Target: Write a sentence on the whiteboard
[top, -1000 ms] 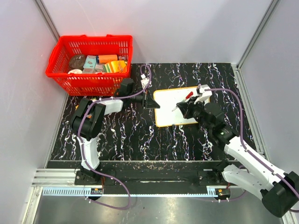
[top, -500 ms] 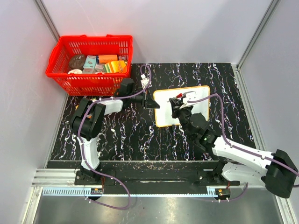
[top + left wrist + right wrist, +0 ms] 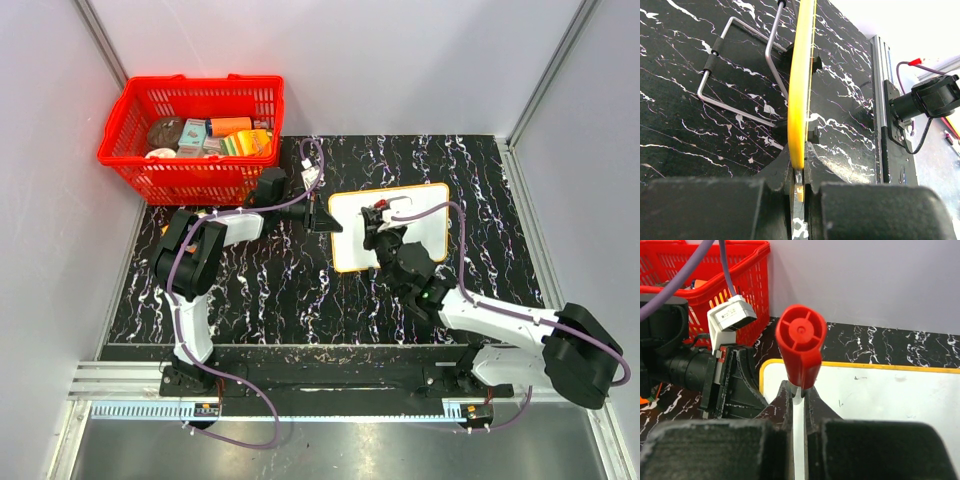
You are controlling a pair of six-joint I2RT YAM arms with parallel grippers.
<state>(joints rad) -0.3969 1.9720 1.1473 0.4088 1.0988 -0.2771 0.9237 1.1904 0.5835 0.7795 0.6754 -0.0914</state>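
While left claw (image 3: 799,175) clamps yellow rim of whiteboard (image 3: 350,245), lying on bench (image 3: 260,290) right of centre, right claw (image 3: 799,395) grips red marker (image 3: 801,347) over board's left part. Board near-blank: writing step likely starting. Next: press tip down, steady strokes across, board kept pinned.

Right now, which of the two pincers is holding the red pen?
The right pincer: it is shut on the red marker, over the whiteboard. The left pincer clamps the whiteboard's yellow edge instead.
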